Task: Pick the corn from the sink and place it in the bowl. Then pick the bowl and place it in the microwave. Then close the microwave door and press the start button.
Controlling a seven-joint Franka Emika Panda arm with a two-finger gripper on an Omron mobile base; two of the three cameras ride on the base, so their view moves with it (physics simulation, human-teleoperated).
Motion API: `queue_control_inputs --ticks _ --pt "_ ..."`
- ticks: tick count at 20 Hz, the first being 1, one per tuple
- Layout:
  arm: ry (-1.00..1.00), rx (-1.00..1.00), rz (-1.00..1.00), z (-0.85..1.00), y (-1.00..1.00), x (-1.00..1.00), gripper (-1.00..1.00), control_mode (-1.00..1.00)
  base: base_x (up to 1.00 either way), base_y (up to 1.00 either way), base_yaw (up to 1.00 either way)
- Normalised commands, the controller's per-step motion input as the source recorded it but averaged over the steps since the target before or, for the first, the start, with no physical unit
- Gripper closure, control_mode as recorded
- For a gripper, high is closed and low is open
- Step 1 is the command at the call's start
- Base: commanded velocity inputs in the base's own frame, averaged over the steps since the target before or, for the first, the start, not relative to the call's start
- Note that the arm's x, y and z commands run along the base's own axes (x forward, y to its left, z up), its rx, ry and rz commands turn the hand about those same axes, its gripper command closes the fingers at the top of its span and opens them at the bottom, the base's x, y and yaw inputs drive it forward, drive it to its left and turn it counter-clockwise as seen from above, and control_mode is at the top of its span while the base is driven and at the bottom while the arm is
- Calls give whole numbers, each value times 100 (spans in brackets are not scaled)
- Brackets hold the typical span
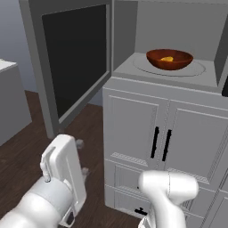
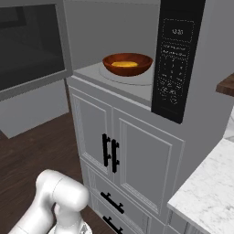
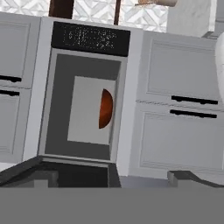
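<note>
**Q:** Gripper first: where is it, and what are the jaws doing?

**A:** In the left base view the gripper [image 1: 80, 156] hangs low at the lower left, outside the swung-out microwave door [image 1: 73, 60]. Its jaws stand wide apart, holding nothing. The bowl [image 1: 169, 59] sits on the turntable inside the microwave [image 1: 129, 26], with the corn [image 1: 167, 59] lying in it.

**Q:** And the right base view?

**A:** Same bowl [image 2: 127, 64] and corn [image 2: 124, 64], left of the dark control panel [image 2: 176, 59].

**Q:** The hand view?

**A:** It is rolled sideways. The bowl [image 3: 105, 108] shows as a reddish sliver in the cavity, and the door's edge [image 3: 57, 173] lies close below.

**Q:** How will the door handle?

**A:** Probably stiff, light and hinged; push flat on its outer frame, far from the hinge.
</note>
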Motion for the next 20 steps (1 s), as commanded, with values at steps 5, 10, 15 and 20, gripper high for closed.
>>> queue_control_inputs --ticks 5,10,15,20 --pt "0 0 0 -36 85 83 -100 -100 0 0 0" --pt "0 0 0 -38 99 94 -100 -100 0 0 0" --pt "3 2 0 -54 100 94 -100 -100 0 0 0" --pt "0 1 -4 -19 72 72 -100 -100 0 0 0"
